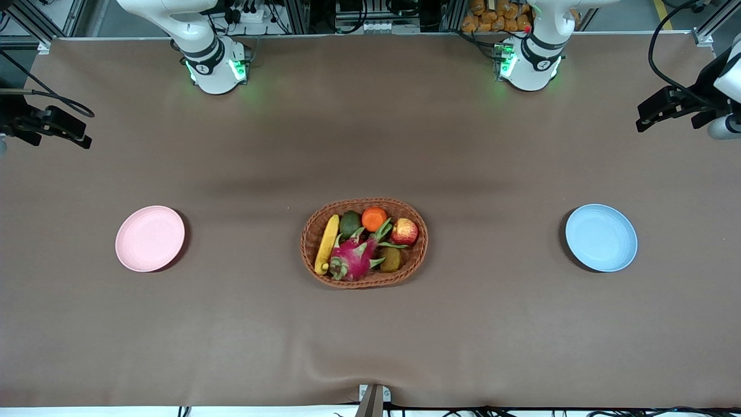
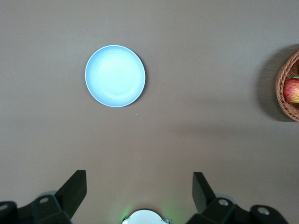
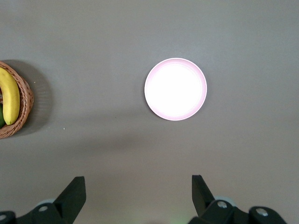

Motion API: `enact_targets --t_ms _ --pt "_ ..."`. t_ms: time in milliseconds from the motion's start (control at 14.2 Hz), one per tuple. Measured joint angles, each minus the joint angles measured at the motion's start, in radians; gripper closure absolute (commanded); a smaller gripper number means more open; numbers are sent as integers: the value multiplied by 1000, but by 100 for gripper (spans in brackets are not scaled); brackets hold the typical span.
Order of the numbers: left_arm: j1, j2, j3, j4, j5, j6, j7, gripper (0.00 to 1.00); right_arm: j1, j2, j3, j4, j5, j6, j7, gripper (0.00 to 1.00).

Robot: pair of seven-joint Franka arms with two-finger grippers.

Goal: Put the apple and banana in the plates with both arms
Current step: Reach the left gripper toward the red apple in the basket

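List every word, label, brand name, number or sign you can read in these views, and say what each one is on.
None can be read.
Small dark marks on the round caps at the two arm bases: too small to read.
The pink plate, the blue plate, the wicker basket and the fruit in it, and the brown table cover carry no lettering.
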Motion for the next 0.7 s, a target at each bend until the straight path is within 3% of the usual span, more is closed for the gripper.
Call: enact_targets --t_ms 705 --pt "-1 43 -2 27 -39 7 5 0 37 0 3 5 0 -39 0 0"
